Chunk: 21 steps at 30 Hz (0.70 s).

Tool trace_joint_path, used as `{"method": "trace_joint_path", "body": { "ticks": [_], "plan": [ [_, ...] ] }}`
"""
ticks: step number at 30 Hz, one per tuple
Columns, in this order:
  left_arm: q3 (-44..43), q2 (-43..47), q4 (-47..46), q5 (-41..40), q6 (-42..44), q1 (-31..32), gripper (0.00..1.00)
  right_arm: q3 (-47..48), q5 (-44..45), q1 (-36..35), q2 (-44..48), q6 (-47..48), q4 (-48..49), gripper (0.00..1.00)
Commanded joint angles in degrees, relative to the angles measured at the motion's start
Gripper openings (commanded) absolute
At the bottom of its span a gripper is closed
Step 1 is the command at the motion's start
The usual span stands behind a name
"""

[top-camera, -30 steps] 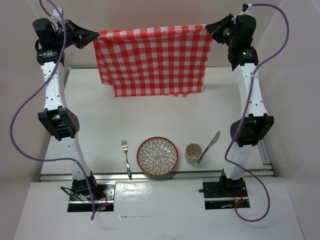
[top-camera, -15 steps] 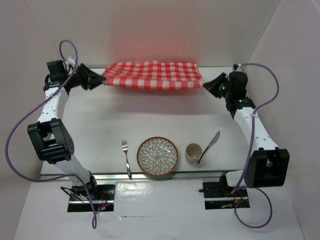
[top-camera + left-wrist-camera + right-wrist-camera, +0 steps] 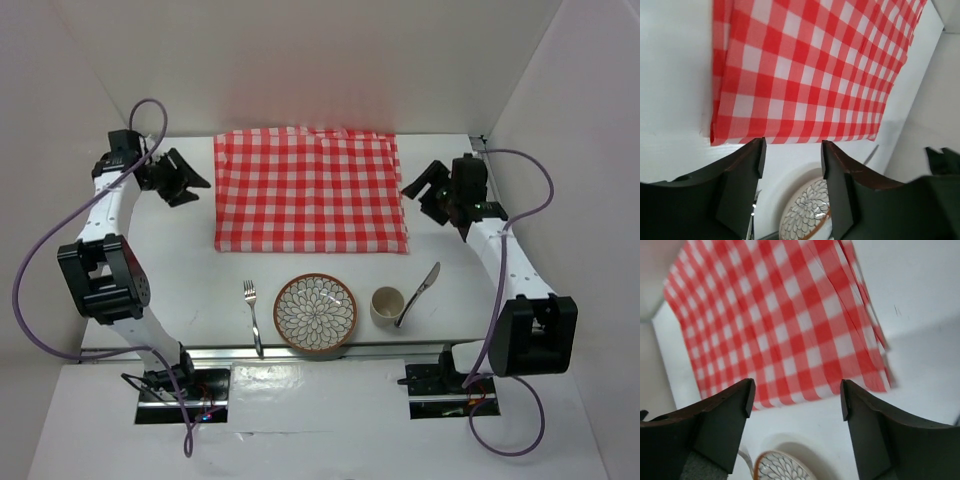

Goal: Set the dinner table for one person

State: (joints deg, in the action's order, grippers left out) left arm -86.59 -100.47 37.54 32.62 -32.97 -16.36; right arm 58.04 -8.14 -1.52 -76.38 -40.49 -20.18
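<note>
Upper centre of top view: cloth now flat on table, which spans mid-frame; half a second ago it hung between arms. Left gripper and right gripper flank it, jaws apart, empty. Plate, fork, cup and knife lie below cloth.

The checked cloth, stretched in mid-air a second ago, now lies flat on the dinner table. The left gripper and right gripper have let go, jaws parted, beside its edges.
</note>
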Motion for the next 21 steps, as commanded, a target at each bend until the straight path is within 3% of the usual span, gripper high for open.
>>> {"method": "trace_joint_path", "body": {
  "ticks": [1,4,8,10,21],
  "plan": [
    [-4.02,1.08,3.85,-5.37,4.05,3.96,0.63,5.50,3.39,-0.41,-1.40,1.47,-0.12,0.79],
    [-5.69,-1.39,4.99,-8.09,5.29,8.61,0.44,8.57,1.82,-0.41,-6.38,2.70,0.94,0.64],
    [-5.00,-7.01,2.81,-9.68,3.89,12.31,0.34,15.25,-6.60,-1.20,-18.34,6.30,-1.25,0.30],
    [-5.00,-11.14,2.80,-10.47,3.88,13.10,0.30,18.68,-8.21,-1.82,-24.66,6.92,-3.17,0.21],
    [-1.40,-18.19,0.96,-14.87,0.80,14.25,0.29,15.53,-6.02,-7.35,-34.19,4.46,-1.97,0.20]
  ]
}}
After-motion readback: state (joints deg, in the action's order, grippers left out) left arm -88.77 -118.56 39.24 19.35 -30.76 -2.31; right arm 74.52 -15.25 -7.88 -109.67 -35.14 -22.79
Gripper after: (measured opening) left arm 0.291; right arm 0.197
